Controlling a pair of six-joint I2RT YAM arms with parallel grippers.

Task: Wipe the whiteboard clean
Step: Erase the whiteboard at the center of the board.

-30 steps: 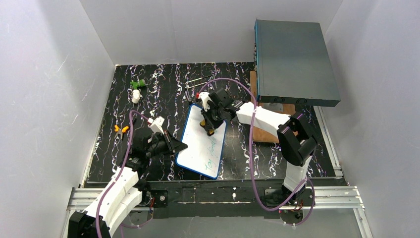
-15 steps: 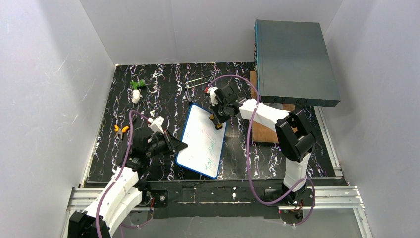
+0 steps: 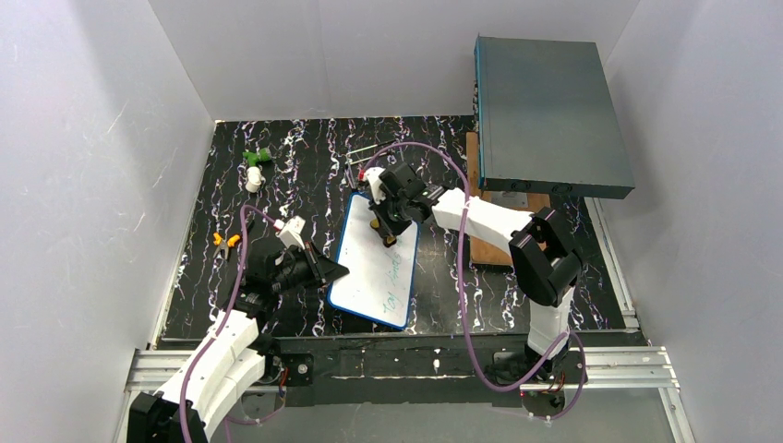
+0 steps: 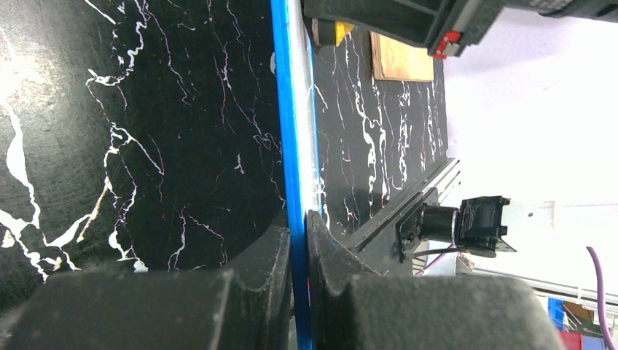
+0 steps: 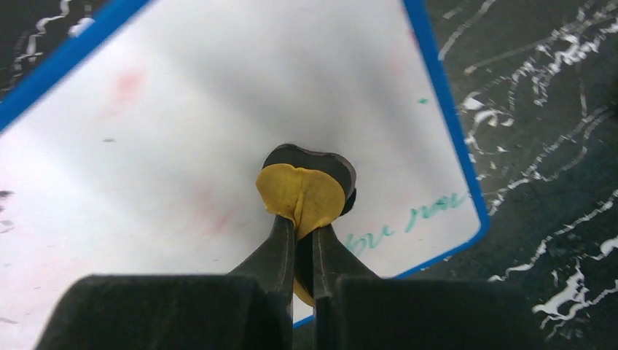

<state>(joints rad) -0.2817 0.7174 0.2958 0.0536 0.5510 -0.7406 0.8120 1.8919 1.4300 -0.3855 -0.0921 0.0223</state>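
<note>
Though faintly pink, whiteboard [image 3: 374,268] under eraser [image 5: 300,193].

Bright even light; soft close-up blur

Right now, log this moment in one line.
left gripper shut on whiteboard | right gripper shut on yellow eraser, on whiteboard | green writing unerased

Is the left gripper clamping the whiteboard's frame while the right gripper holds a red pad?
No: the right wrist view shows the pad is yellow. The left gripper does clamp the whiteboard's frame while the right gripper holds the pad.
</note>
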